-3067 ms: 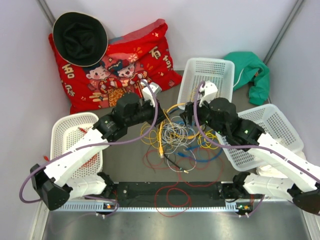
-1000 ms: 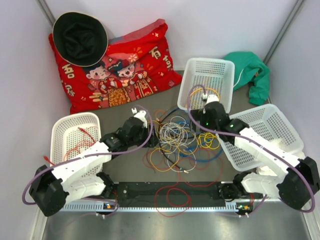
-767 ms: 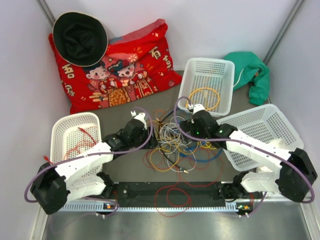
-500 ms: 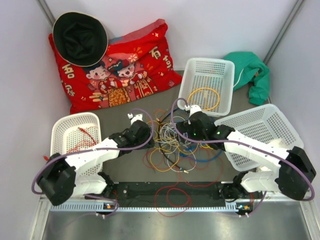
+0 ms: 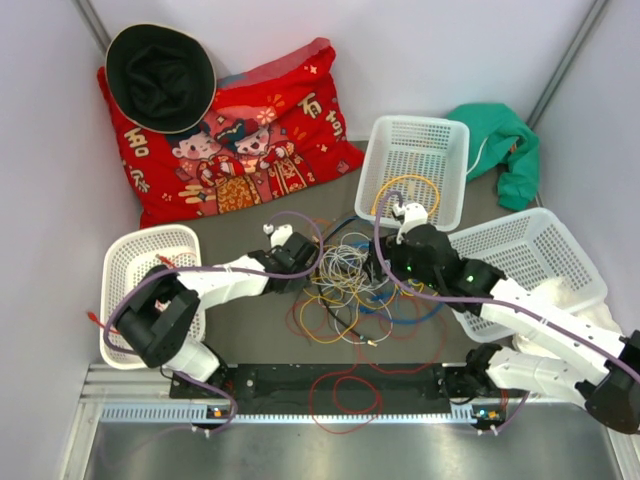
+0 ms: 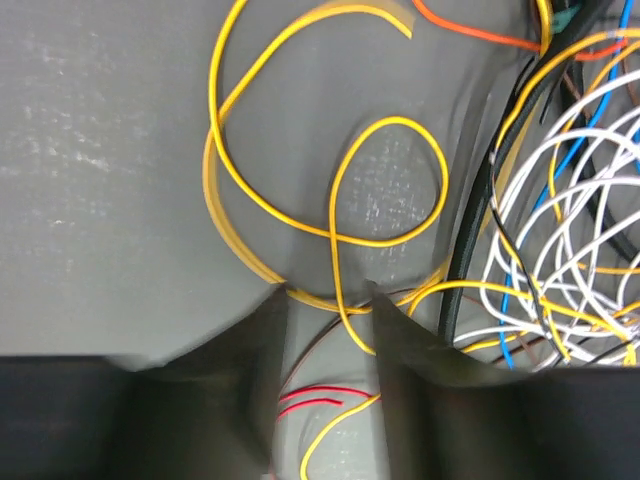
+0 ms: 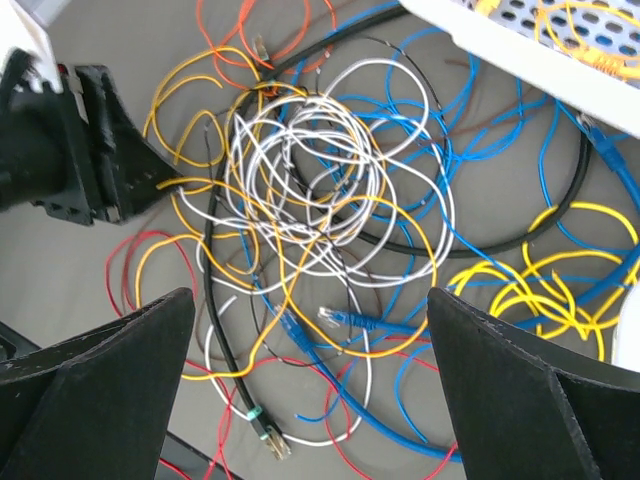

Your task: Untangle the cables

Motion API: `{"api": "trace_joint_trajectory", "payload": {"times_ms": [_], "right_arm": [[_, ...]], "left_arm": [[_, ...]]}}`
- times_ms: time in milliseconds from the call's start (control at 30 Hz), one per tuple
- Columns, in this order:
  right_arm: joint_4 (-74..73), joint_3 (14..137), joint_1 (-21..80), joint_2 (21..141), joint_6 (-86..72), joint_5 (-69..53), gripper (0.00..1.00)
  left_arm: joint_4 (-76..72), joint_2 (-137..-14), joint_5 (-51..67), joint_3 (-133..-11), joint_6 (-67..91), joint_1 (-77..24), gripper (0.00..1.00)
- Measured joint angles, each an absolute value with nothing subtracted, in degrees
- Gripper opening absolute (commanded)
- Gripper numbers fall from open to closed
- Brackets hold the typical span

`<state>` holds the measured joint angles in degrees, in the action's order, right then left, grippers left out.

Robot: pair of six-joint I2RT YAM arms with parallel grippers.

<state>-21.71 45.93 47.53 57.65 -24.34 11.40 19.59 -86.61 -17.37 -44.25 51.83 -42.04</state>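
Note:
The cables (image 5: 350,285) lie in a tangle of white, yellow, blue, black, orange and red wires in the middle of the grey table. My left gripper (image 5: 308,265) is low at the tangle's left edge. In the left wrist view it (image 6: 326,295) is open, with a yellow wire (image 6: 340,270) running between its fingers. My right gripper (image 5: 385,265) hovers over the tangle's right side. In the right wrist view it (image 7: 310,300) is wide open and empty above white loops (image 7: 310,170) and blue plug ends (image 7: 345,320). A yellow coil (image 5: 405,195) lies in the back basket.
White baskets stand at the left (image 5: 125,255) with a red wire in it, at the back (image 5: 425,135) and at the right (image 5: 545,250). A red pillow (image 5: 240,140), a black hat (image 5: 160,75) and a green cloth (image 5: 505,145) lie behind. A red wire (image 5: 345,395) crosses the front rail.
My right gripper let a yellow coil go into the back basket, then came down over the tangle. My left gripper came down to the tangle's edge.

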Motion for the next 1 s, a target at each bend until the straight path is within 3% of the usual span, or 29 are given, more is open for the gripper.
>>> {"api": "trace_joint_trajectory", "payload": {"times_ms": [67, 133, 200, 600, 833, 1000], "right_arm": [[-22.2, 45.3, 47.5, 57.3, -24.5, 11.7, 0.98], [-22.7, 44.9, 47.5, 57.2, -24.7, 11.9, 0.98], [-23.4, 44.6, 47.5, 57.3, -24.7, 12.0, 0.98], [-25.0, 44.6, 47.5, 54.9, -25.1, 12.3, 0.96], [-24.8, 44.6, 47.5, 49.1, -25.2, 10.1, 0.96], [-21.4, 44.8, 47.7, 46.6, -25.8, 5.6, 0.95]], "left_arm": [[19.4, -86.8, -17.4, -44.1, 52.4, -42.0, 0.17], [19.3, -86.8, -17.3, -43.9, 52.9, -42.3, 0.14], [19.2, -86.8, -17.4, -43.7, 52.9, -42.5, 0.0], [26.8, -79.6, -18.5, -45.3, 49.0, -43.0, 0.0], [25.3, -60.8, -20.2, -58.1, 41.8, -43.0, 0.0], [23.7, -58.5, -18.6, -66.5, 38.2, -43.0, 0.0]]}}
